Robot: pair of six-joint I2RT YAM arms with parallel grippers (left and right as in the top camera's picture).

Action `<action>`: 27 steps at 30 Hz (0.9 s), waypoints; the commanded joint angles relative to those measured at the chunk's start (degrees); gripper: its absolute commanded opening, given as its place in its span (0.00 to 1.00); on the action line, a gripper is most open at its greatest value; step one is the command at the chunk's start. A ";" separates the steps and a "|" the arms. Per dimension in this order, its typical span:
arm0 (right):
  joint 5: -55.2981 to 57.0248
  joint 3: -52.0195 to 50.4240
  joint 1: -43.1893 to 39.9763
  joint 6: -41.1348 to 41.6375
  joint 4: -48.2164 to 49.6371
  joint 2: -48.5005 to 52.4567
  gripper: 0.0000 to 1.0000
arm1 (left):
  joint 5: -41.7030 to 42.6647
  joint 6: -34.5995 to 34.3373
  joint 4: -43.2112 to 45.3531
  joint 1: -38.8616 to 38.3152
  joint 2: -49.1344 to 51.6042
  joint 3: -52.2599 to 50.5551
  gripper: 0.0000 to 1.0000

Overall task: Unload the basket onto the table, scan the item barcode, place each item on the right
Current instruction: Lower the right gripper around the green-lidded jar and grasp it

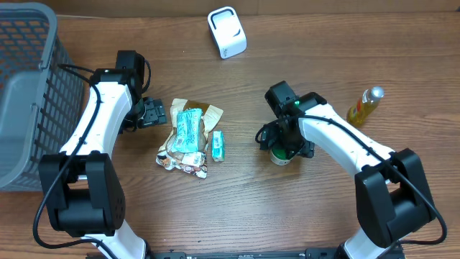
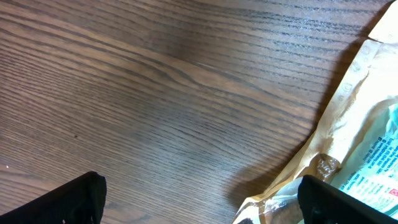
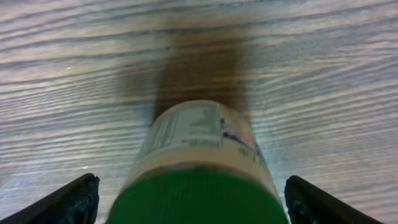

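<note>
The step in hand looks like the pick-up, with the scan itself not yet begun. The right claw point(image 1: 285, 144) hangs over a small jar point(image 3: 199, 143) with a green lid point(image 3: 196, 200). Its jaws are spread wide, one on each side of the lid, and neither appears to touch it. The jar sits on the tabletop point(image 1: 323, 43) right of centre, well apart from the white barcode scanner point(image 1: 227, 32) at the far edge.

The jar seems to stand upright. Its long axis runs up toward the wrist camera, with the lid on top and the base on the wood. The claw hides most of it from overhead, so a slight lean cannot be ruled out. A printed label panel shows on the side facing the wrist camera, but whether that panel carries the barcode is too blurred to tell.

The next move calls for closing squarely on the lid or the shoulder below it and lifting. The jar then needs carrying to the scanner and turning until the code faces it.

The left claw point(image 1: 152, 111) is also wide open and holds nothing. It hovers just beside a heap of snack packets point(image 1: 190, 133).
</note>
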 commanded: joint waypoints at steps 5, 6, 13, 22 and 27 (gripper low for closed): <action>3.23 -1.79 -0.44 -0.07 1.53 0.17 0.88 | -0.28 0.42 0.04 0.31 -0.46 0.85 1.00; 3.65 -1.79 -0.44 -0.04 1.46 0.17 0.84 | -0.28 0.42 0.04 0.31 -0.46 0.85 1.00; 7.08 -1.79 -0.90 4.50 0.04 0.17 0.74 | -0.28 0.42 0.04 0.31 -0.46 0.85 0.99; 7.10 -1.79 -1.99 6.08 -0.72 0.17 0.76 | -0.28 0.42 0.04 0.31 -0.46 0.85 1.00; 7.08 -1.79 -2.73 6.05 -0.37 0.17 0.80 | -0.28 0.42 0.04 0.31 -0.46 0.85 0.99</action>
